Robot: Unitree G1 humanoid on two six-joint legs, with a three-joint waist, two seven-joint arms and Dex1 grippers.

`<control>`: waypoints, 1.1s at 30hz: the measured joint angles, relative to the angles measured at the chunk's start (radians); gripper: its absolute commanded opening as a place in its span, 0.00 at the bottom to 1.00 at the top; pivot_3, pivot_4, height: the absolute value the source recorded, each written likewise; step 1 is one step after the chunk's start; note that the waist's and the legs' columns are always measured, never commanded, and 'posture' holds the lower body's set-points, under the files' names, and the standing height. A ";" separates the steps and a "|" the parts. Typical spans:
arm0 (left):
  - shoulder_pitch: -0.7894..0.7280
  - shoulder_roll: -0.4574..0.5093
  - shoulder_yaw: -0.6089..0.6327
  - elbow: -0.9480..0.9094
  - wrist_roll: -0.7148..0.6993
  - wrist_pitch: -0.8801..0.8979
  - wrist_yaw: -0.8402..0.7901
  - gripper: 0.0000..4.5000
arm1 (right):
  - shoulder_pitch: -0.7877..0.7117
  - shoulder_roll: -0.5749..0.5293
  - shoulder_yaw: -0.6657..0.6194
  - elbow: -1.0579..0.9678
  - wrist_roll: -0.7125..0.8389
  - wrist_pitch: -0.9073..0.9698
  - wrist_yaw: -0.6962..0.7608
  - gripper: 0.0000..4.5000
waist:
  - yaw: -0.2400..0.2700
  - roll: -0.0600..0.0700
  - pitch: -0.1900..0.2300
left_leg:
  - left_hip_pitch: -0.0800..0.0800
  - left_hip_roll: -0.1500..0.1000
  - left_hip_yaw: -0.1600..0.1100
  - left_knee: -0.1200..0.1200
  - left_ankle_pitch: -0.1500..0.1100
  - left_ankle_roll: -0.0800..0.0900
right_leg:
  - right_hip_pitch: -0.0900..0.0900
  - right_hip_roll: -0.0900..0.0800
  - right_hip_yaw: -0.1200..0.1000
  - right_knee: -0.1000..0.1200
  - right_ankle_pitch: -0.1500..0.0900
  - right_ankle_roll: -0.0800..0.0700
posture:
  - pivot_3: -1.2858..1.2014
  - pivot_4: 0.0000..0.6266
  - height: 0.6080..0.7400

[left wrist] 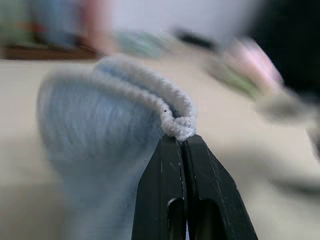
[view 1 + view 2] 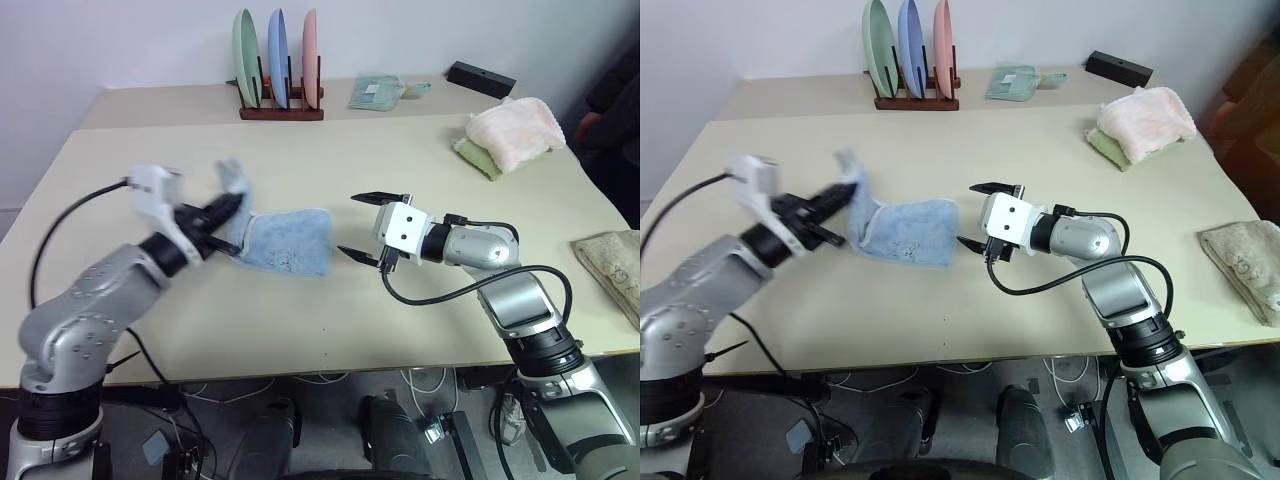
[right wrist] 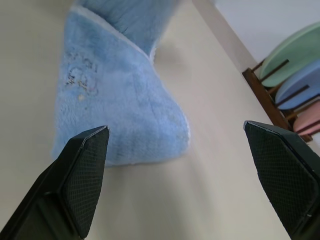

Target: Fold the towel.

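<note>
Two tools are up over the tabletop (image 2: pixel 330 330). My left tool (image 2: pixel 228 207) has its fingers (image 1: pixel 172 190) pressed together on the whitish stitched edge of the towel (image 2: pixel 290 240), pinching a small bunch of that edging at one end. That end is lifted off the tabletop and stands up above the tool tips, while the rest of the light blue towel slopes down and lies on the tabletop between my two arms. My right tool (image 2: pixel 365 227) hovers just beside the towel's other end, its fingers (image 3: pixel 82 175) spread wide with nothing between them; it does not touch the cloth. From the right wrist, the near end of the towel lies flat between the spread fingers, with faint marking on its nap.

Farther out, at the back of the tabletop, a wooden rack (image 2: pixel 281 110) holds three plates (image 2: pixel 278 58) on edge: green, blue and pink. To its right lies a small green dustpan (image 2: pixel 378 92), and beyond that a black box (image 2: pixel 481 78). On my right, a pink towel (image 2: pixel 512 132) sits on top of a green one. At the right edge of the tabletop lies a beige towel (image 2: pixel 612 265).
</note>
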 measured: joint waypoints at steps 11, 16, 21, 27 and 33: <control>-0.052 -0.057 -0.269 0.139 0.355 -0.043 -0.158 0.06 | 0.046 -0.016 -0.003 -0.012 -0.006 0.005 -0.019 0.98 | -0.013 0.000 0.000 | -0.001 0.000 0.000 0.000 0.000 0.000 | -0.001 0.000 0.000 0.000 0.000 0.001 | 0.52 0.24 0.97; 0.032 -0.044 -0.211 0.081 0.334 -0.039 -0.226 0.50 | 0.051 -0.022 -0.016 -0.029 -0.007 0.026 -0.028 0.92 | -0.018 0.000 0.000 | -0.001 0.001 -0.001 -0.001 0.000 0.000 | -0.002 0.000 0.000 0.001 0.000 0.001 | 0.52 0.24 0.97; 0.192 -0.017 0.017 -0.010 0.229 -0.006 -0.246 0.61 | 0.079 0.024 -0.063 -0.070 0.080 0.164 -0.037 0.46 | -0.014 0.000 0.000 | -0.001 0.002 -0.002 0.000 0.000 0.000 | -0.002 0.000 0.000 0.001 0.000 0.000 | 0.52 0.24 0.97; 0.224 -0.092 0.293 -0.045 0.092 0.010 -0.135 0.21 | 0.066 0.140 -0.080 -0.094 0.189 0.309 -0.079 0.00 | -0.012 0.000 0.000 | -0.001 0.001 -0.002 0.001 0.000 0.000 | -0.001 0.000 0.000 0.001 0.000 0.000 | 0.52 0.24 0.97; 0.101 -0.112 0.230 0.084 0.239 -0.041 -0.068 0.01 | -0.039 0.292 -0.043 -0.012 0.202 0.356 -0.158 0.00 | -0.012 0.000 0.000 | 0.000 0.000 -0.002 0.000 0.000 0.000 | -0.001 0.000 -0.001 0.001 0.001 0.000 | 0.52 0.24 0.97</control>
